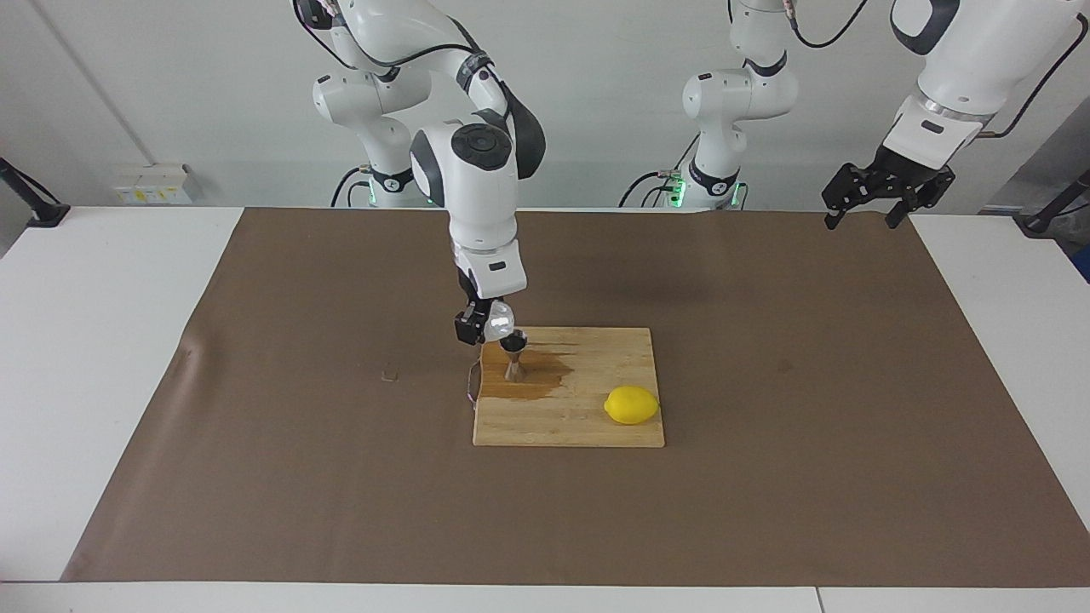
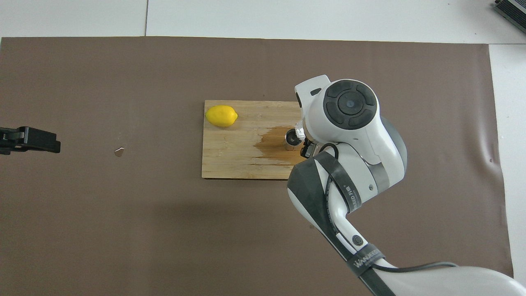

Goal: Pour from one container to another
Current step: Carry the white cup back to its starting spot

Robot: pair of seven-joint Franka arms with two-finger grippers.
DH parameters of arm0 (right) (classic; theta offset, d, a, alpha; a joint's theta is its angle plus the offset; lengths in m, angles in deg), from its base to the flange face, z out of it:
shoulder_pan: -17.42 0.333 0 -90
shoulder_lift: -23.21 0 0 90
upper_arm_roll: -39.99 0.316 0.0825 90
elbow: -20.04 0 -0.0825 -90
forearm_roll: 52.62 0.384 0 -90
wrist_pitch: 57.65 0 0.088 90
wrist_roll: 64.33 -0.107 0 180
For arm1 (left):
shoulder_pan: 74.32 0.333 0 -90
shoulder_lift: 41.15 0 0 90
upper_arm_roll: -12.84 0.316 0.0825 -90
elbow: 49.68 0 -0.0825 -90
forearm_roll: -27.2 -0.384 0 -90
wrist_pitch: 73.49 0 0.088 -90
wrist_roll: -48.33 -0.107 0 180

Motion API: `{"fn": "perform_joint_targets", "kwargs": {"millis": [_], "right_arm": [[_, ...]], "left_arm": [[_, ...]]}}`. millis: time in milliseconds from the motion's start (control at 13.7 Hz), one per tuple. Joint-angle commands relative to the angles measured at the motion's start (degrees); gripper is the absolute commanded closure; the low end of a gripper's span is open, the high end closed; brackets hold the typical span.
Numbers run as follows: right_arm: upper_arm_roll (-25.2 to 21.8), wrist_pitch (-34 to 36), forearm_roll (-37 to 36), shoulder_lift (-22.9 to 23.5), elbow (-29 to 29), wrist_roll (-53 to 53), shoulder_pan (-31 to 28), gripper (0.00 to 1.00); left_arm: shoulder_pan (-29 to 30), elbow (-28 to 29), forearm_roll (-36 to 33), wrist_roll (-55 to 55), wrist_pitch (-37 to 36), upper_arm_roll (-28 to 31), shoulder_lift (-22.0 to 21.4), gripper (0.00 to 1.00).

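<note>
Facing view: the right claw grips the faceted clear cup, tilted over the mouth of the shiny steel hourglass jigger; the jigger stands upright on a dark wet stain at the corner of the pale wooden board toward the right arm's end; a smooth yellow lemon lies on the board farther from the robots; the left claw waits open, raised over the brown mat's edge; wide bare mat surrounds the board on the surface.

Yellow lemon on pale, grained wooden board with dark brown wet stain. Shiny steel jigger; clear, whitish cup. Brown mat over white table.
</note>
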Motion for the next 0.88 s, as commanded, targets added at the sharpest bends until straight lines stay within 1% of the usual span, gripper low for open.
{"fn": "perform_joint_targets", "kwargs": {"millis": [0, 219, 438, 511, 657, 803], "right_arm": [[0.5, -2.2, 5.6, -1.3, -1.1, 5.6, -2.6, 0.65], [0.5, -2.8, 13.5, -1.6, -1.2, 15.3, -6.6, 0.65], [0.5, -3.0, 19.1, -1.6, -2.3, 26.7, -11.1, 0.65], [0.5, -3.2, 21.5, -2.0, -3.6, 30.8, -12.9, 0.65], [0.4, -4.5, 28.5, -3.8, -8.2, 41.2, -16.6, 0.65], [0.5, -7.4, 31.7, -5.0, -13.6, 52.0, -20.2, 0.65]], "left_arm": [[0.8, 1.0, -0.1, -0.8, -0.5, -0.4, -1.0, 0.0], [0.8, 1.0, -0.1, -0.8, -0.5, -0.4, -1.0, 0.0], [0.8, 1.0, -0.1, -0.8, -0.5, -0.4, -1.0, 0.0], [0.8, 1.0, -0.1, -0.9, -0.5, -0.4, -1.0, 0.0], [0.8, 1.0, -0.1, -0.9, -0.6, -0.4, -1.0, 0.0], [0.8, 1.0, -0.1, -0.9, -0.5, -0.4, -1.0, 0.0]]}}
